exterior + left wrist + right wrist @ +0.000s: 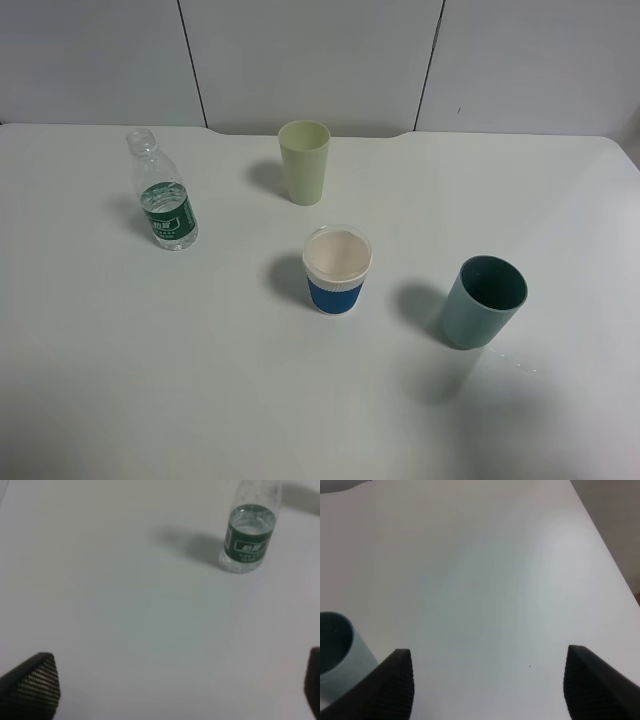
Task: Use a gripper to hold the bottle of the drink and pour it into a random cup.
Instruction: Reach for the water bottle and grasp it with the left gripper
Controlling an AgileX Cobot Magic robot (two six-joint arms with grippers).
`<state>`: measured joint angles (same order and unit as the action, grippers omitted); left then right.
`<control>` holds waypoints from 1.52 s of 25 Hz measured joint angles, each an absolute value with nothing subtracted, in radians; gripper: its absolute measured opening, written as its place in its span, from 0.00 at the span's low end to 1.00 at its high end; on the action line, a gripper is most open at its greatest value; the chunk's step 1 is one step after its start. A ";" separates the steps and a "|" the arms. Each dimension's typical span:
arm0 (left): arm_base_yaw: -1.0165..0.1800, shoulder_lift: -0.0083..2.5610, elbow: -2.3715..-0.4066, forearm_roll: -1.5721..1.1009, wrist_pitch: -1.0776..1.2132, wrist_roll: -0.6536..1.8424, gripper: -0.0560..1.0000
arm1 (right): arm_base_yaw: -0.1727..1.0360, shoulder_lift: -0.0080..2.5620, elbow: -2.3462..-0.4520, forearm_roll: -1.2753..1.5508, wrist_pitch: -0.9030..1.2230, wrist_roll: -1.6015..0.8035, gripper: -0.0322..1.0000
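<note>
Here, the left gripper (172,692) gapes wide and the right gripper (492,687) is part open, both holding nothing. On the table (150,380), the teal cup (485,300) sits at four o'clock from the cup (337,270). The bottle of the drink (163,205) stands upright at ten o'clock, and the pale green cup (304,160) at twelve.

Over to the left gripper (175,685): only the fingertips (32,687) showing, blunt black wedges with a fine grey criss-cross grain, one barely a sliver. Now the right gripper (487,682): same matte black wedges, fingertips (395,685) ribbed in close, fine ridges, corners rounded.
</note>
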<state>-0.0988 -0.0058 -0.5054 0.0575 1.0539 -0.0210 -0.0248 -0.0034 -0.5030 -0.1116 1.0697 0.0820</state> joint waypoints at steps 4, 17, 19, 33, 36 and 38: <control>-0.099 -0.006 -0.505 0.058 1.054 -0.021 1.00 | -0.025 -0.003 -0.503 -0.112 1.070 0.082 0.65; -0.099 -0.006 -0.505 0.058 1.054 -0.021 1.00 | -0.025 -0.003 -0.503 -0.112 1.070 0.082 0.65; -0.099 -0.006 -0.505 0.058 1.054 -0.021 1.00 | -0.025 -0.003 -0.503 -0.112 1.070 0.082 0.65; -0.099 -0.006 -0.505 0.058 1.054 -0.021 1.00 | -0.025 -0.003 -0.503 -0.112 1.070 0.082 0.65; -0.099 -0.006 -0.505 0.058 1.054 -0.021 1.00 | -0.025 -0.003 -0.503 -0.112 1.070 0.082 0.65; -0.099 -0.006 -0.505 0.058 1.054 -0.021 1.00 | -0.025 -0.003 -0.503 -0.112 1.070 0.082 0.65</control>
<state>-0.0988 -0.0058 -0.5054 0.0575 1.0539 -0.0210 -0.0248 -0.0034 -0.5030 -0.1116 1.0697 0.0820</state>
